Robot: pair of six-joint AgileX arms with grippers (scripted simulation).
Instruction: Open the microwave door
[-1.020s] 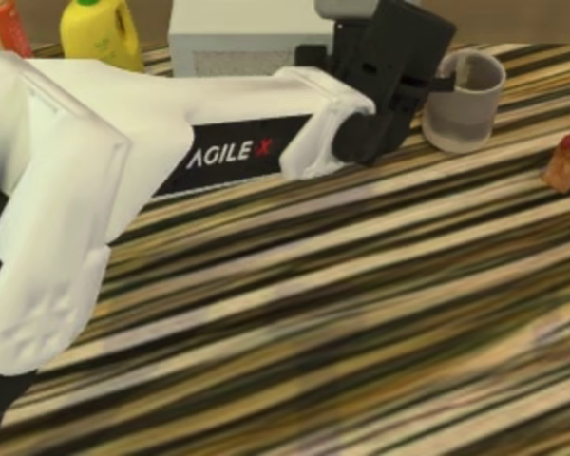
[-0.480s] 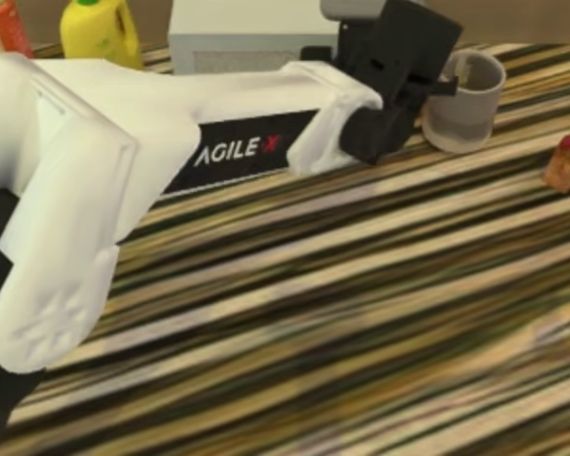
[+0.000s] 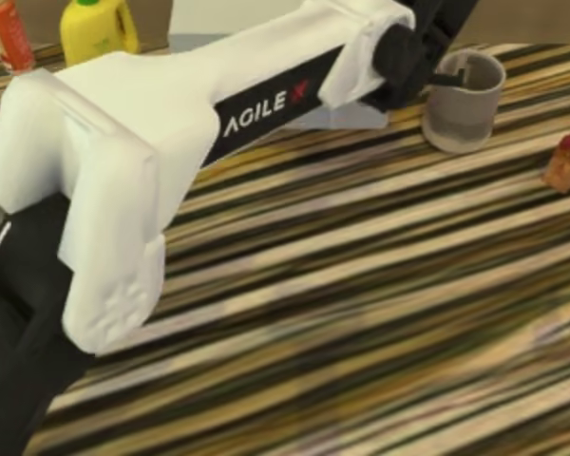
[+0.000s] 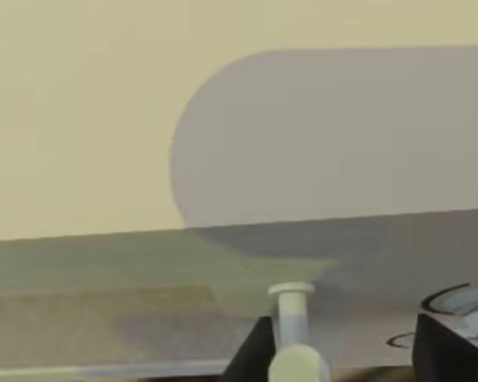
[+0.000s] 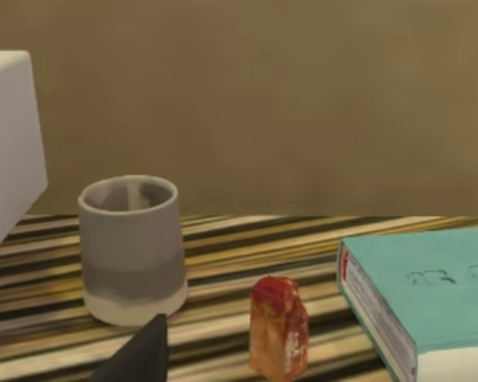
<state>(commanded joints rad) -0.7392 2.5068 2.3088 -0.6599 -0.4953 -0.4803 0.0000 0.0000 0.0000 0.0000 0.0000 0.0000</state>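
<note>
Left claw (image 4: 338, 354) at microwave (image 3: 223, 14) front, beside grey mug (image 3: 464, 103)

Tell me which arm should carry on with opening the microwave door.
Probably the left: its arm reaches across the top view to the microwave, by the grey mug. The right gripper sits farther off, short of the mug.

It looked like a rendered home kitchen: a microwave (image 3: 218, 14), grey mug (image 3: 464, 102), yellow detergent jug (image 3: 97, 28) and teal book (image 5: 426, 298) crowded a striped worktop (image 3: 380, 285).
</note>
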